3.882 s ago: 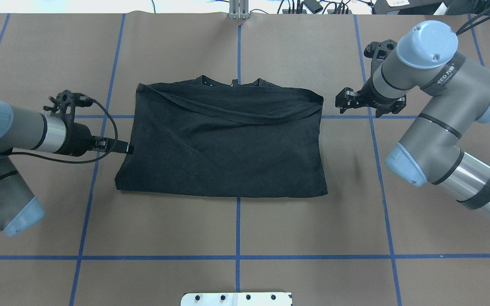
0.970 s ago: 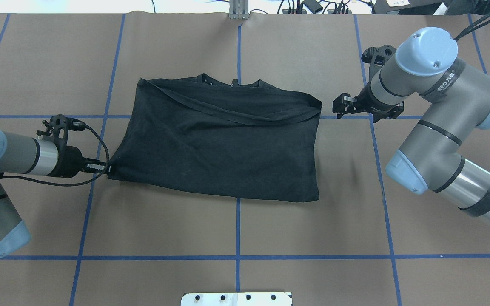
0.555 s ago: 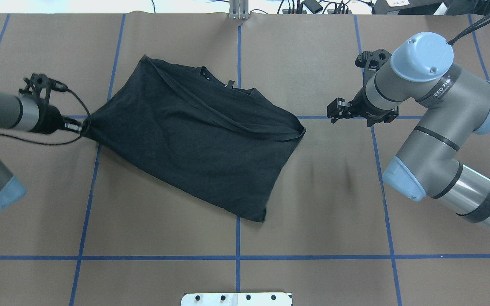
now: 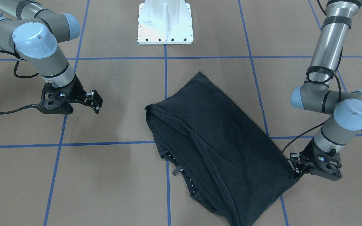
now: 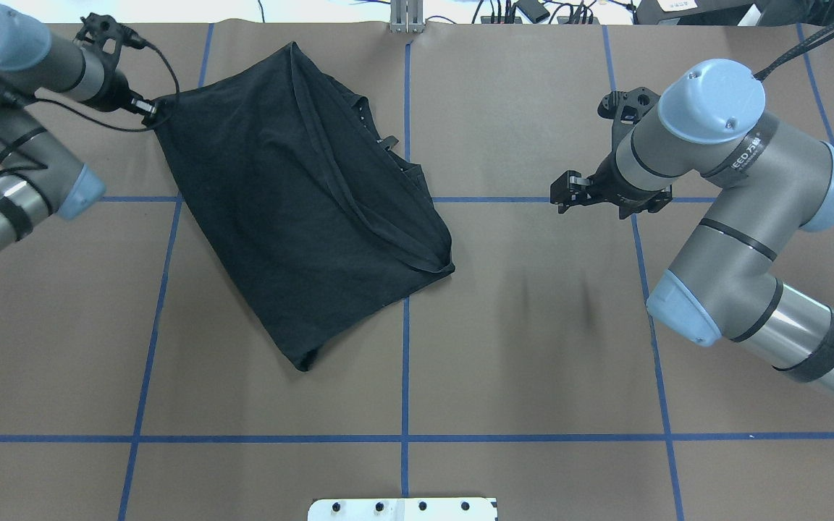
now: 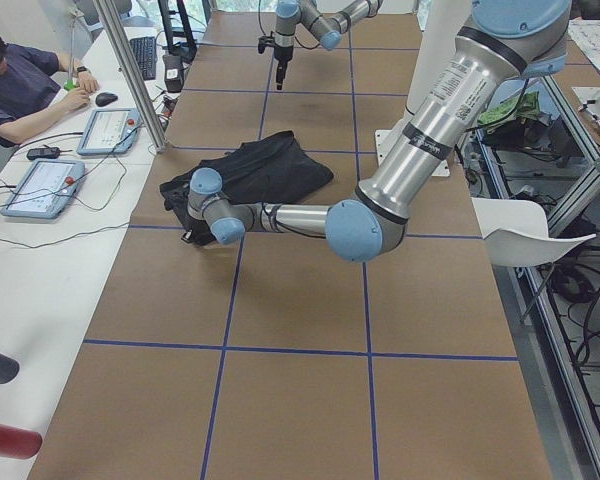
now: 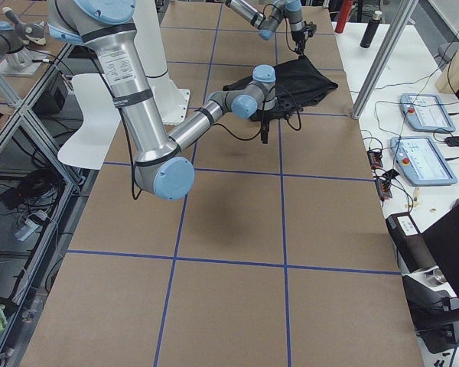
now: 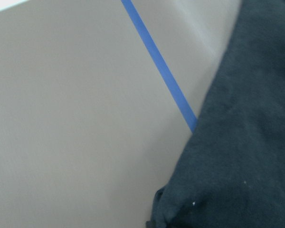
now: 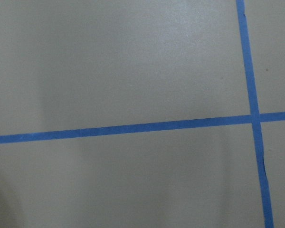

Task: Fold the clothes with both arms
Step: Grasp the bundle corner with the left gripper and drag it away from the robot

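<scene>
The black t-shirt (image 5: 294,210) lies folded and skewed on the brown table, one corner stretched toward the far left; its graphic is hidden. My left gripper (image 5: 149,108) is shut on that corner, low on the table near the far edge, and shows again in the front view (image 4: 295,171). In the left wrist view dark cloth (image 8: 247,142) fills the right side. My right gripper (image 5: 562,197) hovers open and empty over bare table, well to the right of the shirt (image 4: 218,147). The right wrist view shows only table and tape.
Blue tape lines (image 5: 405,362) grid the brown table. The white pedestal base (image 4: 165,25) stands at the robot's side. A person (image 6: 20,80) sits at a side desk with tablets (image 6: 40,185). Cables and an aluminium post (image 5: 406,14) line the far edge.
My left gripper has dragged the shirt's corner from the near left to the far left, swinging the whole shirt round and leftward. The right gripper has drifted slightly left, still open.
</scene>
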Controlling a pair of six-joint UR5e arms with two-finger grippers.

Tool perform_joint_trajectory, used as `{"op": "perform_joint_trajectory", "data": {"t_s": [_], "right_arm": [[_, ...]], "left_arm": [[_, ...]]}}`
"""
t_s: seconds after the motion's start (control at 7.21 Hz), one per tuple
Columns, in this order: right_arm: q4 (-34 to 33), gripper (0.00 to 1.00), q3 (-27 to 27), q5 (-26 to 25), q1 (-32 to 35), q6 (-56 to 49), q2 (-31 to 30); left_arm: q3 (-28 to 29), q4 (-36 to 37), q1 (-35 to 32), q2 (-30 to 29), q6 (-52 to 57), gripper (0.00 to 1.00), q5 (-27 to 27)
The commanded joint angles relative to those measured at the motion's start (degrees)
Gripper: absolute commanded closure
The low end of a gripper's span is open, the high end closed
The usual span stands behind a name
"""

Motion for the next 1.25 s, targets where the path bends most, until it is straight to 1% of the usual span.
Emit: {"op": "perform_joint_trajectory", "data": {"t_s": [0.0, 0.14, 0.28, 0.42, 0.55, 0.69, 0.83, 0.97, 1.11], "right_arm": [[0.1, 0.0, 0.0, -0.1, -0.2, 0.1, 0.3], [0.1, 0.0, -0.3, -0.1, -0.4, 0.1, 0.4], [0.1, 0.0, -0.7, -0.3, -0.7, 0.1, 0.5], [0.1, 0.0, -1.3, -0.5, -1.4, 0.0, 1.2], [0.1, 0.0, -3.7, -0.6, -1.4, 1.1, 4.1], [2.0, 0.0, -9.4, -0.7, -1.8, 5.6, 9.5], [7.7, 0.0, -17.4, -0.8, -3.1, 11.1, 14.6], [12.9, 0.0, -23.5, -1.7, -3.9, 13.5, 18.3], [14.7, 0.0, -27.3, -4.2, -4.7, 14.9, 21.2]], "left_arm": [[8.9, -0.1, -1.5, -7.0, 3.7, 1.0, -0.1], [7.7, -0.7, -2.5, -6.9, 6.2, 0.3, -0.5], [4.5, -0.4, -3.2, -6.2, 8.6, 0.0, -0.7], [1.7, 0.3, -4.7, -4.5, 8.7, 0.0, -4.7], [-0.4, 1.2, -6.7, -3.3, 8.7, 0.0, -12.0], [-7.0, 1.0, -6.7, 2.6, 8.0, 0.0, -15.1], [-12.7, 1.3, -6.6, 6.9, 7.5, 0.0, -15.2], [-15.5, 1.3, -6.5, 8.5, 3.8, 0.0, -15.2], [-17.3, 1.3, -6.3, 9.6, 1.2, 0.0, -15.1]]}}
